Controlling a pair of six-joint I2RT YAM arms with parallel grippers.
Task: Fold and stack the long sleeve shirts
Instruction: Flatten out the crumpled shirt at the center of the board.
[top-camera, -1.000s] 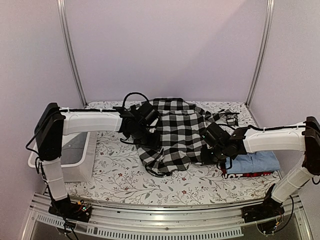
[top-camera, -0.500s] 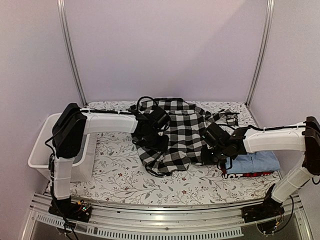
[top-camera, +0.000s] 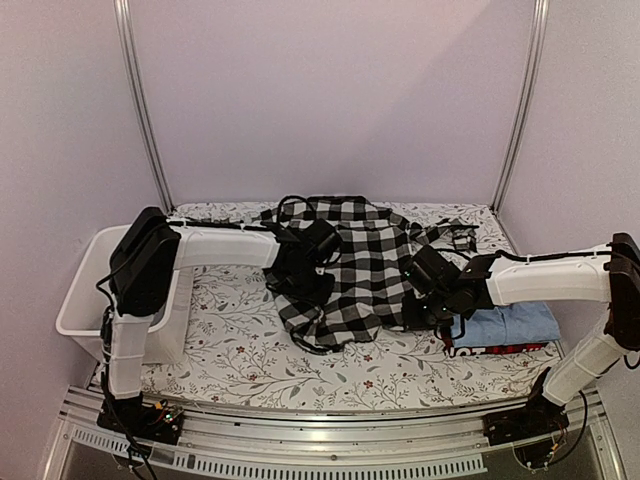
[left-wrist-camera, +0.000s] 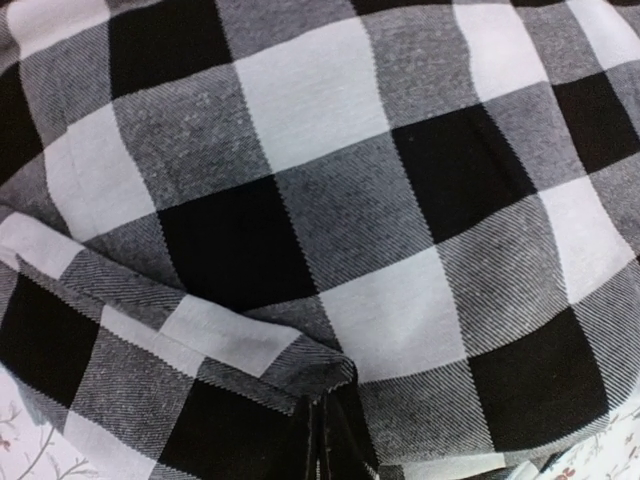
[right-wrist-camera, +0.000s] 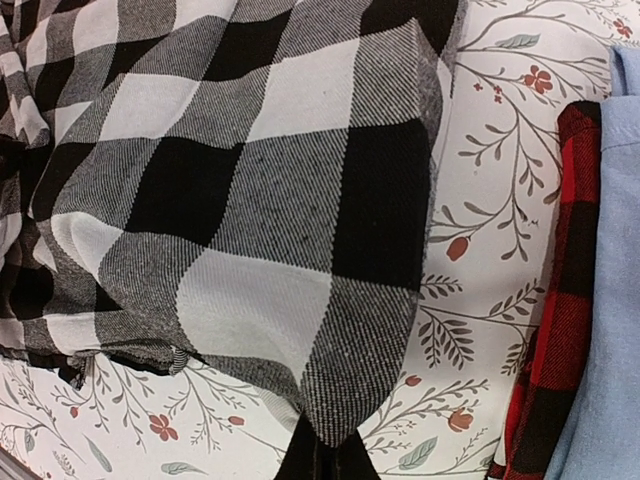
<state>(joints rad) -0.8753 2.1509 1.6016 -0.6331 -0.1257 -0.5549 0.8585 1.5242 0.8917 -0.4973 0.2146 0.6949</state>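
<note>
Wrist views: left claw (left-wrist-camera: 325, 440) and right claw (right-wrist-camera: 322, 455) pinch the checked shirt (left-wrist-camera: 330, 200); carry both edges evenly, keeping the fold flat.

"Your left arm (top-camera: 215, 245) is a smooth white tube with a boxy black elbow housing (top-camera: 140, 262)."

"Your right arm (top-camera: 545, 280) matches. You've got looped black cables (top-camera: 283, 201), and the left gripper (left-wrist-camera: 330, 450) and right gripper (right-wrist-camera: 318, 460) are both dark."

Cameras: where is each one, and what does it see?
Top external: high behind left arm and right arm, looking down at the table.
Left wrist: on its arm, close over the checked shirt; left gripper at bottom.
Right wrist: on its arm, over shirt edge and red-and-black shirt; right gripper at bottom.
All share the checked shirt.
</note>
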